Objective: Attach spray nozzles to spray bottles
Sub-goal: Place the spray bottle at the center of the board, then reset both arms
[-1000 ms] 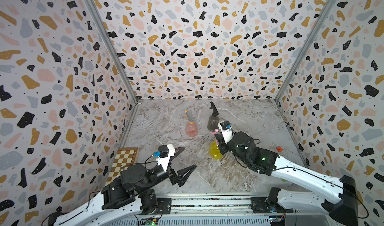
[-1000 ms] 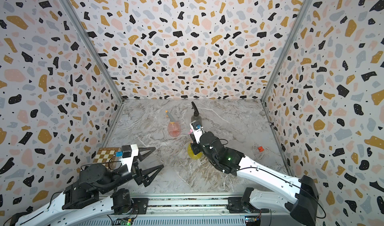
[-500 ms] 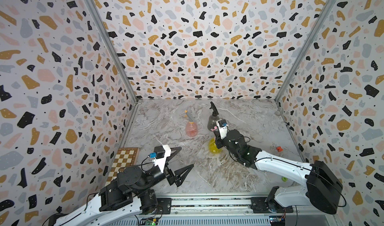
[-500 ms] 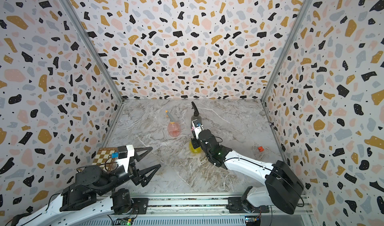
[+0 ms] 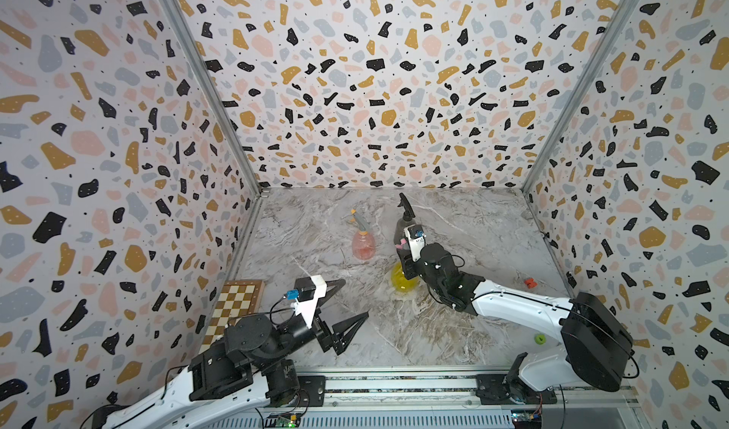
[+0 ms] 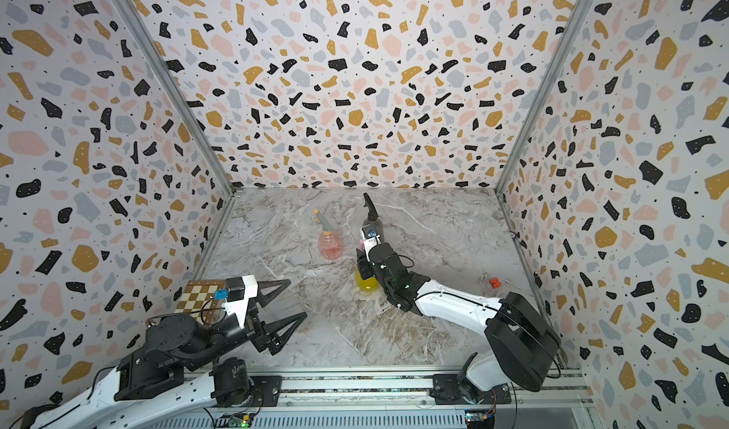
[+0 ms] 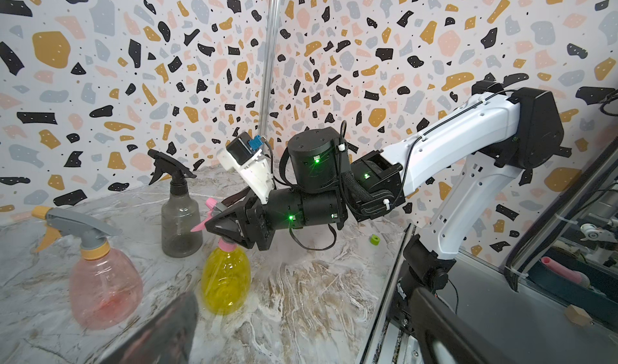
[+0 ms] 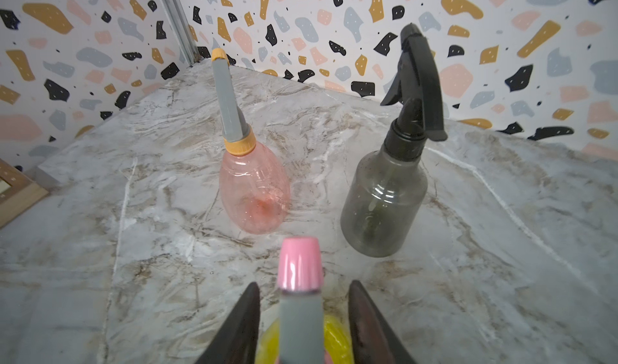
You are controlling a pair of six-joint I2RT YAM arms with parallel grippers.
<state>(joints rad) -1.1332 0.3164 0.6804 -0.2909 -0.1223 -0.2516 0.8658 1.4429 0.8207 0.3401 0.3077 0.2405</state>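
In both top views the marble table (image 5: 453,328) fills the lower middle of the frame between speckled walls. The left arm reaches in from the lower left, and its left gripper (image 5: 355,297) hangs above the table with its jaws spread wide and nothing between them. The right arm stretches from the lower right towards the centre, where the right gripper (image 5: 406,261) sits over the yellow bottle (image 5: 402,283). A wooden chessboard (image 5: 236,301) lies at the left edge of the table, just beyond the left arm. All three bottles stand upright near the centre. The pink bottle (image 5: 363,245) stands to the left, the dark grey bottle (image 5: 400,226) just behind the right gripper, and the yellow one nearest the camera. The black nozzle (image 5: 405,206) sits on the dark grey bottle, and the grey-and-orange nozzle (image 5: 359,221) on the pink one. In the left wrist view the grey-and-pink nozzle (image 7: 214,208) stands on the yellow bottle's neck, its pink collar at the mouth; how tightly it is seated cannot be told. In the right wrist view the jaws stand apart, one finger on each side of that nozzle's grey body, with a gap showing on both sides. A small red piece (image 5: 529,282) lies near the right wall, and a small green piece (image 5: 539,339) sits lower right beside the right arm
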